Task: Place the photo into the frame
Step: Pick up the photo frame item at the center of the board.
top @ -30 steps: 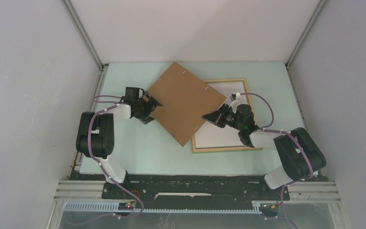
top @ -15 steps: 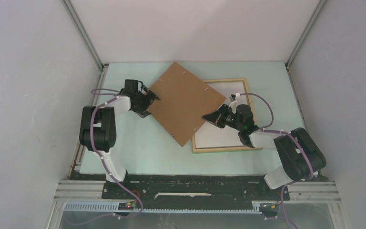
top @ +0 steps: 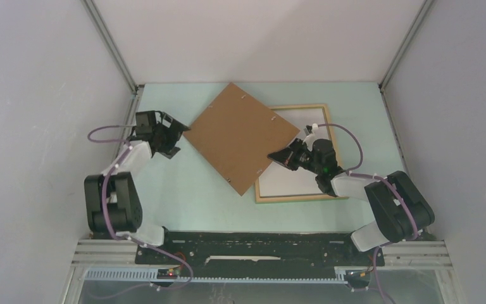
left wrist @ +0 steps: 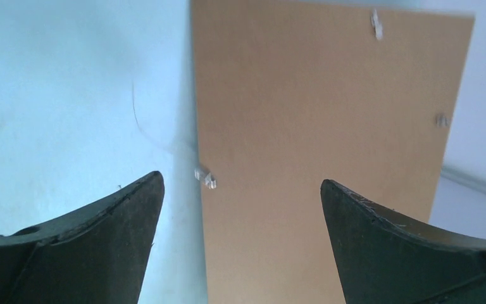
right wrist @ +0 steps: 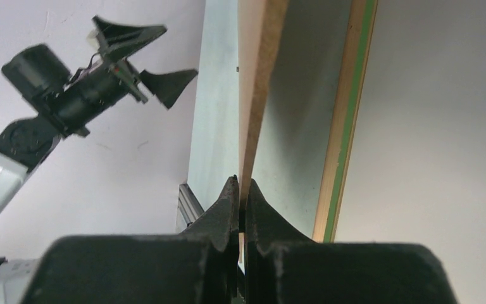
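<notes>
The plain brown backing board [top: 240,136] hangs tilted over the table, its right part above the frame. My right gripper [top: 277,155] is shut on the board's right edge; the right wrist view shows the jaws [right wrist: 243,183] clamped on the thin edge [right wrist: 259,76]. The pale-wood frame [top: 300,197], green on its inner side [right wrist: 348,114], lies flat at right. A white sheet [top: 304,174] fills it, possibly the photo's white back; no blue print shows. My left gripper [top: 176,137] is open and empty, just left of the board's left corner [left wrist: 329,126].
The pale green table [top: 183,196] is walled by white panels on three sides. A metal rail [top: 259,250] runs along the near edge. Small clear clips [left wrist: 205,179] stick out of the board's edges.
My left gripper has moved up from the board's left corner and drawn back to the left. The board's left corner has shifted slightly left. The right gripper still holds its edge.
</notes>
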`<state>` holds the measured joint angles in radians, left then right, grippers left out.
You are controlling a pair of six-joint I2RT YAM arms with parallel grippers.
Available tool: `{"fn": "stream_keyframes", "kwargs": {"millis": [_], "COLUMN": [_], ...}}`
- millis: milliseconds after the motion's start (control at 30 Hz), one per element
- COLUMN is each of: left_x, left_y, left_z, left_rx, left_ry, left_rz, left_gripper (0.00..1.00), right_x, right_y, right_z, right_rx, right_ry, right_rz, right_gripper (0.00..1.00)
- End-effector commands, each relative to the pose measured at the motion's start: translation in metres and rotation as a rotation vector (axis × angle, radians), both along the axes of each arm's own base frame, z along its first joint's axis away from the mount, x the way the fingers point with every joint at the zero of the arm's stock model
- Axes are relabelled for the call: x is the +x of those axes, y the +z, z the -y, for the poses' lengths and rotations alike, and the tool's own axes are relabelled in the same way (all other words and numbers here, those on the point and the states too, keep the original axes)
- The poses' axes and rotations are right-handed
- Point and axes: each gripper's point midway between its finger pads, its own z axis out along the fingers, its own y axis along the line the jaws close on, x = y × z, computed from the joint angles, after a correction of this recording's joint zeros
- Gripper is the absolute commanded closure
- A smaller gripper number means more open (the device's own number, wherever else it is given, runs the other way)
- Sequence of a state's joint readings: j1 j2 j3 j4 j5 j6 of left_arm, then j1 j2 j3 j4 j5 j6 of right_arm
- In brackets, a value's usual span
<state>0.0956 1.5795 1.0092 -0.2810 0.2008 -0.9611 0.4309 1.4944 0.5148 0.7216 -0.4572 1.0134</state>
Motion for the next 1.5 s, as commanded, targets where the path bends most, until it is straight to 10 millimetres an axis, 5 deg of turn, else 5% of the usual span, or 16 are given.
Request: {"fn": "stream_keyframes", "kwargs": {"millis": [0, 167, 467, 600, 800, 1000, 1200, 1467], "left_x": [-0.054, -0.1, -0.121, -0.119, -0.113, -0.1, -0.086, -0.076], "left_y": [0.002, -0.011, -0.018, -0.012, -0.001, 0.018, 0.0, 0.028], "left_z": [0.039, 0.063, 0.097, 0.11, 0.13, 0.129, 0.133, 0.123], "left_rx": [-0.071, -0.208, -0.357, -0.43, -0.491, -0.638, -0.611, -0.555], "left_ry": [-0.167, -0.177, -0.292, -0.311, -0.34, -0.237, -0.227, -0.197], "left_rz": [0.025, 0.117, 0.195, 0.278, 0.359, 0.515, 0.512, 0.642], "left_gripper": [0.0, 0.04, 0.27, 0.06, 0.03, 0.23, 0.42, 0.58], "right_x": [0.0, 0.004, 0.002, 0.001, 0.0, -0.002, -0.007, -0.012], "right_y": [0.023, 0.024, 0.016, 0.015, 0.012, 0.008, 0.007, 0.001], "right_z": [-0.004, -0.002, -0.003, -0.002, -0.001, -0.003, -0.01, -0.019], "right_rx": [0.033, 0.066, 0.154, 0.194, 0.201, 0.203, 0.227, 0.245], "right_ry": [0.002, -0.034, -0.063, -0.073, -0.08, -0.09, -0.092, -0.089], "right_rz": [0.074, 0.049, -0.037, -0.064, -0.078, -0.096, -0.116, -0.143], "right_gripper": [1.0, 1.0, 1.0, 1.0, 1.0, 1.0, 1.0, 1.0]}}
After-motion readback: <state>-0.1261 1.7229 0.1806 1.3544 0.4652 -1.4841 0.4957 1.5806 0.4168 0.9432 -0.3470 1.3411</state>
